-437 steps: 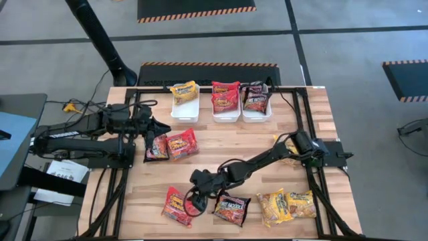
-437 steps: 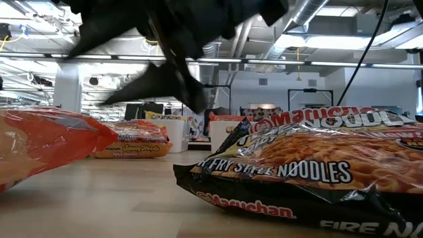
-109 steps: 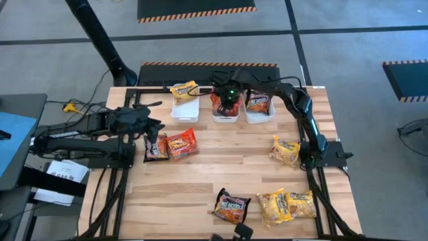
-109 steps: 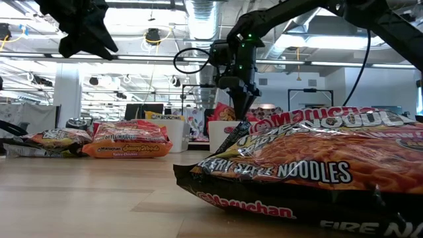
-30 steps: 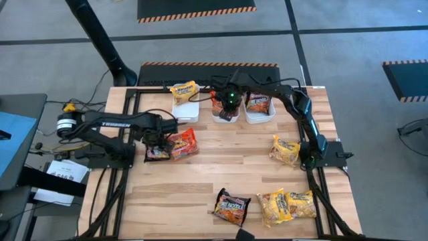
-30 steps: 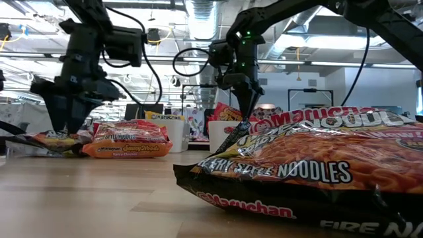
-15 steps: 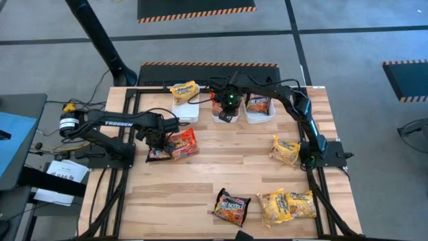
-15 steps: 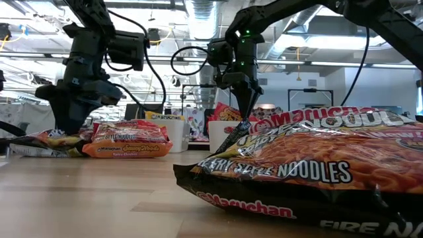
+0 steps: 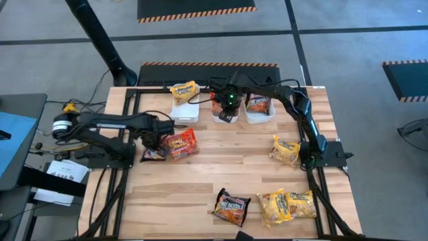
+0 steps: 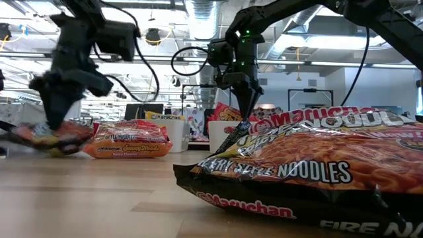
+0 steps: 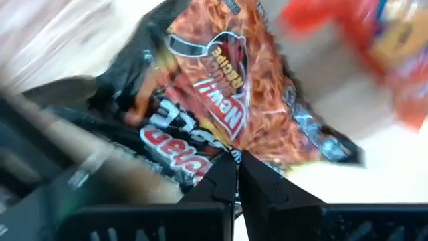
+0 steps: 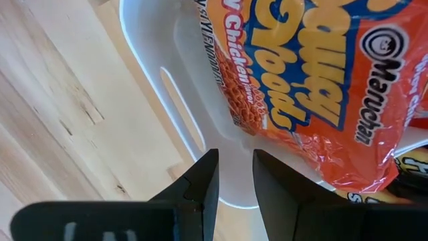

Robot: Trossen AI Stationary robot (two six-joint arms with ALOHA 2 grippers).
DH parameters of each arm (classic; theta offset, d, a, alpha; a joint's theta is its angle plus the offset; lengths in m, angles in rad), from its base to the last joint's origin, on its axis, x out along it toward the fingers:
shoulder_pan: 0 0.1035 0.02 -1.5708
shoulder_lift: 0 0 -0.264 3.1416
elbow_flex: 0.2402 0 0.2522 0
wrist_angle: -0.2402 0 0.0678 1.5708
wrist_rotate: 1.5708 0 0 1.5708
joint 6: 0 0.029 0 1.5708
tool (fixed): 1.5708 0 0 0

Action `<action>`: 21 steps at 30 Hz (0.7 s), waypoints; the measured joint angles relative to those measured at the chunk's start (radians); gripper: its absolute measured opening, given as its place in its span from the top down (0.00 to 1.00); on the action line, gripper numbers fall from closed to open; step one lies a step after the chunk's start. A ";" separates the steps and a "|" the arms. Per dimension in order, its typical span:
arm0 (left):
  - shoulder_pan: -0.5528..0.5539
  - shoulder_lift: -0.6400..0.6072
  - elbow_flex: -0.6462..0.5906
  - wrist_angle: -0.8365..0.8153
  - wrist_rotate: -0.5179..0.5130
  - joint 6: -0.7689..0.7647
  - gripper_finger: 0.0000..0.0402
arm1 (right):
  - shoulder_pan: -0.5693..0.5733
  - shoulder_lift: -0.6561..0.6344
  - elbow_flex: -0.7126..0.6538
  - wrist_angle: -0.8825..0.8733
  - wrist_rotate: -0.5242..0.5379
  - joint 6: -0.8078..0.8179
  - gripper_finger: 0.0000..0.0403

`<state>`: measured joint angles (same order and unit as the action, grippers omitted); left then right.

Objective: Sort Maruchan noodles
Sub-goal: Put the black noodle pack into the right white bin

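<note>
My left gripper (image 9: 151, 142) points down at the table's left side, shut on a dark Maruchan packet (image 9: 153, 153) that shows blurred in the low view (image 10: 47, 137). A red packet (image 9: 182, 144) lies flat beside it. My right gripper (image 12: 234, 175) hangs open over the near end of the middle white bin (image 9: 226, 115), nothing between its fingers. Under it, a red packet (image 12: 301, 87) lies in that bin. The left bin holds a yellow packet (image 9: 184, 90), and the right bin holds a dark one (image 9: 258, 102). My left gripper pinches the dark packet's wrapper (image 11: 231, 148) between its two shut fingers, coming from above and pointing down. The fingers hide whether they have an edge or a fold of the film. The packet spreads out below the fingertips; whether it is clear of the table I cannot tell.
More packets lie flat on the wood: a yellow one (image 9: 285, 149) at the right, a dark one (image 9: 231, 206) and two yellow ones (image 9: 287, 205) by the near edge. Black frame rails (image 9: 127, 167) run along both sides. Bare wood (image 9: 221, 167) fills the middle.
My left gripper has shut on the dark packet, turned a good way, and gone toward the table's left edge. The packet has come away from the red packet beside it, which stays where it was.
</note>
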<state>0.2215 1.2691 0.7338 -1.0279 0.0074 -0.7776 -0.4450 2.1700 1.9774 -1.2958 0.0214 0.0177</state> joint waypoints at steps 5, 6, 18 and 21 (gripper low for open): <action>-0.034 -0.122 0.002 -0.005 0.008 0.018 1.00 | 0.000 0.000 0.000 -0.009 -0.052 0.001 0.71; -0.044 -0.144 0.003 -0.009 0.013 0.031 1.00 | 0.000 0.000 0.000 -0.009 -0.069 0.001 0.71; -0.156 -0.143 -0.001 0.008 0.188 0.104 1.00 | 0.002 0.000 0.000 -0.005 -0.127 0.012 0.71; -0.211 -0.087 -0.017 0.039 0.190 0.099 1.00 | 0.006 0.000 0.000 -0.007 -0.129 0.020 0.71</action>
<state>0.0104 1.1818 0.7164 -0.9891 0.1976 -0.6786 -0.4389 2.1700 1.9774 -1.3029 -0.1078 0.0372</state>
